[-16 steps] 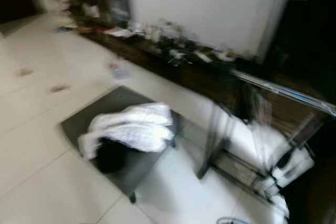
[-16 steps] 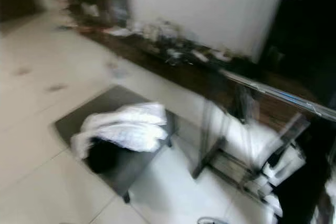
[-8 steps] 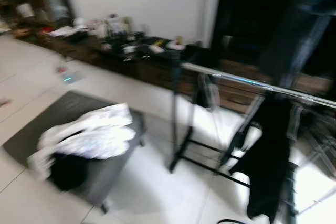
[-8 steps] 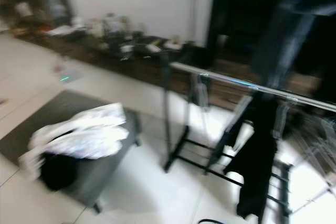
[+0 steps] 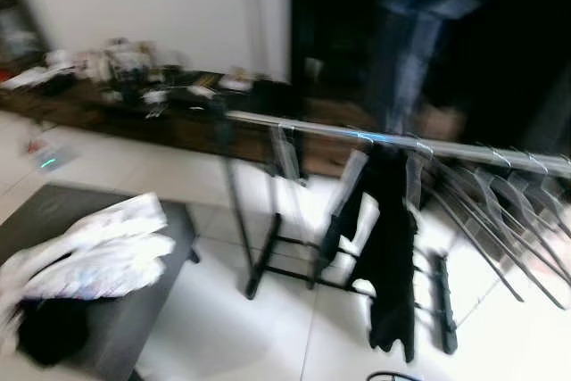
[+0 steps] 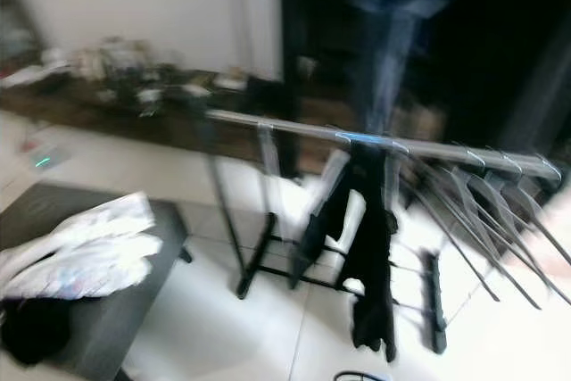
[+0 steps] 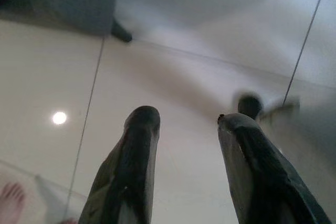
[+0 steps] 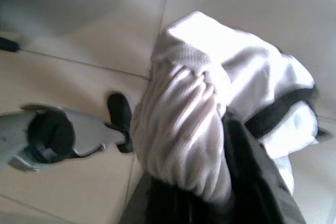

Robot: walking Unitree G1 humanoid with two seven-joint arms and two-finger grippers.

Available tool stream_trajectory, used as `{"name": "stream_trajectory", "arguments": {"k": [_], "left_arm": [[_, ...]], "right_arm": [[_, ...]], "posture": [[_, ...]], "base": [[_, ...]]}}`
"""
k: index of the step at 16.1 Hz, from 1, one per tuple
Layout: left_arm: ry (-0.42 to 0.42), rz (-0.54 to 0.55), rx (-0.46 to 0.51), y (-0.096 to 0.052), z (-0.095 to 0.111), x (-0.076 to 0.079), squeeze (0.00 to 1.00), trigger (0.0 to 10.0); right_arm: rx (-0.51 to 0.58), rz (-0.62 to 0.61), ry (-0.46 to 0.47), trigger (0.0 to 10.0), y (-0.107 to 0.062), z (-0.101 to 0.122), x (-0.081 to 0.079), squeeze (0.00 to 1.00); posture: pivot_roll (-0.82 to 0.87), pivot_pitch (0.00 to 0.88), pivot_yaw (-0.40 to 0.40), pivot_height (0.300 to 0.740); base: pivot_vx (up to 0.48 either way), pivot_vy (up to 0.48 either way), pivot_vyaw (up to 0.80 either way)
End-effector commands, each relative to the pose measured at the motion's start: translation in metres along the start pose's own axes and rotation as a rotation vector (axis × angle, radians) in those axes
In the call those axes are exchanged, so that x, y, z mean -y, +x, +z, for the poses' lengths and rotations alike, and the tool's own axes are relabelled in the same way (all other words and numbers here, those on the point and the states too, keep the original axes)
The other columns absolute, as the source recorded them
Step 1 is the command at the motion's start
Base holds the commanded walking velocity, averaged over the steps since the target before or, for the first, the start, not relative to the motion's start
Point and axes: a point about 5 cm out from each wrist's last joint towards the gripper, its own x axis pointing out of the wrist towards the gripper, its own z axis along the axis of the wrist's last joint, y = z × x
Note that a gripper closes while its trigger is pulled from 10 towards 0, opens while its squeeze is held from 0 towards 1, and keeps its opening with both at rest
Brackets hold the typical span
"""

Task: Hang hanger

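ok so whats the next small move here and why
Probably walk a little closer to the clothes rail and steady the view. The right end effector holds a white garment with a black band; the bare stretch of rail left of the hanging black garment looks like room to hang it. The left end effector is open, over the floor.

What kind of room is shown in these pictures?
Probably a living area of a home used for laundry: a clothes rail with empty hangers, clothes piled on a low table, and a cluttered sideboard.
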Motion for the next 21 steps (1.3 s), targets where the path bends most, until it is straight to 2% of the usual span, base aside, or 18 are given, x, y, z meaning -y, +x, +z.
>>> {"name": "stream_trajectory", "arguments": {"k": [1,3,4,6,7,9,10,11,13,15,17,18,21], "left_arm": [[-0.090,0.067,0.086,0.001,0.017,-0.012,0.00,10.0],[-0.170,0.132,0.275,0.001,0.057,-0.025,0.00,10.0],[-0.203,0.152,0.447,-0.003,0.096,-0.031,0.00,10.0],[-0.160,0.116,0.686,-0.018,0.146,-0.033,0.00,10.0],[-0.143,0.088,0.763,-0.026,0.157,-0.030,0.00,10.0],[-0.090,0.047,0.864,-0.042,0.165,-0.024,0.00,10.0],[-0.089,0.040,0.939,-0.059,0.162,-0.020,0.00,10.0],[-0.110,0.066,0.951,-0.064,0.152,-0.018,0.00,10.0],[-0.082,0.022,0.961,-0.074,0.139,0.000,0.00,10.0],[-0.027,-0.001,1.005,-0.083,0.148,0.010,0.00,10.0],[-0.049,0.004,0.997,-0.084,0.155,0.009,0.00,10.0],[-0.037,0.006,1.007,-0.088,0.159,0.007,0.00,10.0],[-0.074,0.002,1.050,-0.103,0.171,0.000,0.00,10.0]], "right_arm": [[0.010,0.002,0.001,10.0,0.000,0.002,-0.001,0.00],[0.013,0.000,0.005,10.0,0.000,0.002,0.000,0.00],[0.011,-0.006,-0.002,10.0,0.000,0.002,0.002,0.00],[0.010,-0.013,-0.011,10.0,-0.001,0.002,0.004,0.00],[0.011,-0.017,-0.009,10.0,-0.001,0.001,0.004,0.00],[0.014,-0.020,-0.003,10.0,-0.001,0.001,0.005,0.00],[0.016,-0.024,0.004,10.0,-0.001,0.001,0.005,0.00],[0.015,-0.025,0.010,10.0,-0.001,0.001,0.005,0.00],[0.013,-0.031,0.015,10.0,-0.001,0.001,0.006,0.00],[0.011,-0.034,0.005,10.0,-0.001,0.001,0.007,0.00],[0.015,-0.031,-0.013,10.0,-0.001,0.003,0.007,0.00],[0.021,-0.023,-0.022,10.0,-0.001,0.003,0.007,0.00],[0.025,-0.018,-0.032,10.0,-0.001,0.004,0.006,0.00]], "posture": [[0.00,0.033,-0.004,0.740],[0.00,0.044,-0.014,0.740],[0.00,0.049,-0.020,0.740],[0.00,0.053,-0.019,0.740],[0.00,0.052,-0.017,0.740],[-0.01,0.056,-0.012,0.740],[-0.01,0.056,-0.010,0.740],[-0.01,0.056,-0.010,0.740],[-0.02,0.051,-0.014,0.740],[0.00,0.050,-0.020,0.740],[0.01,0.048,-0.022,0.740],[0.00,0.047,-0.022,0.740],[0.01,0.045,-0.016,0.740]], "base": [[0.000,0.000,0.00],[0.000,0.000,0.00],[0.000,0.000,0.00],[0.000,0.000,0.00],[0.000,0.000,0.00],[0.000,0.000,0.00],[0.000,0.000,0.00],[0.000,0.000,-0.48],[0.000,-0.240,-0.80],[0.000,-0.431,-0.80],[0.000,0.000,0.00],[0.000,0.000,0.00],[0.000,0.000,0.00]]}}
